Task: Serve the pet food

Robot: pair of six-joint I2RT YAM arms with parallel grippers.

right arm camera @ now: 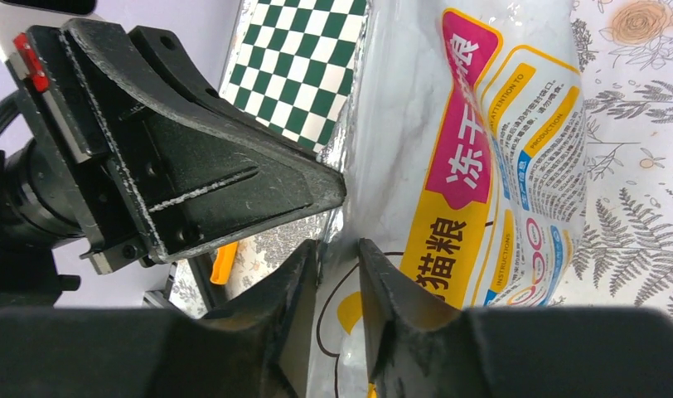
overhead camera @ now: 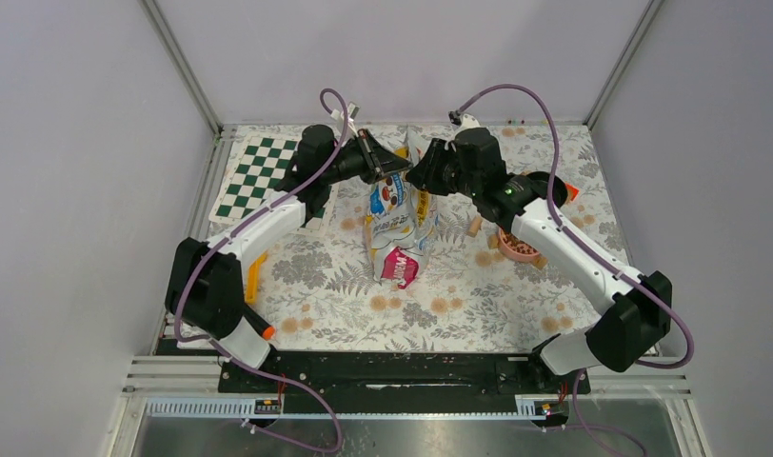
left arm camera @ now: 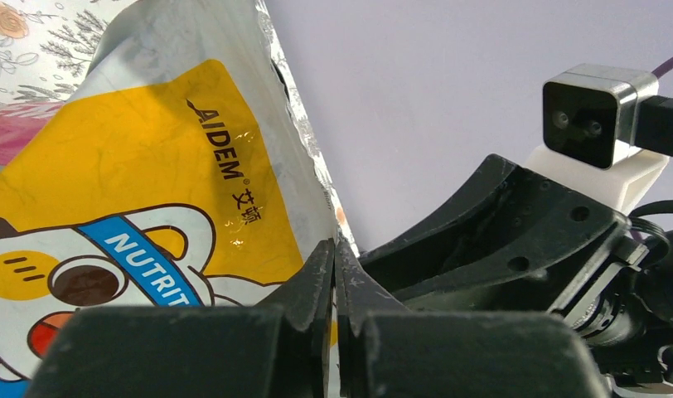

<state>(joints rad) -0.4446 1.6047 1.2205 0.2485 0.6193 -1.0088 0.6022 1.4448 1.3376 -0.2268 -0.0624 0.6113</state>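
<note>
Tightly — left pincer (left arm camera: pixel 335 253) on bag (left arm camera: pixel 151 149) edge

Floral table (overhead camera: pixel 345 305) bears checkered mat (overhead camera: pixel 254 176), pet-food bag (overhead camera: pixel 397 228), pink bowl (overhead camera: pixel 519 250).

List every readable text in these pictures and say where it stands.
"AIDEM", "艾顿": bag, yellow front.
"NUTRIT", cut off: blue banner.
"冻干": pink band.
"猫粮": yellow band.
"ATTENTION TO", "PRODUCTION", "INSTRUCTIONS": headings, bag's other side.
Fine print: too small or creased to read.
</note>
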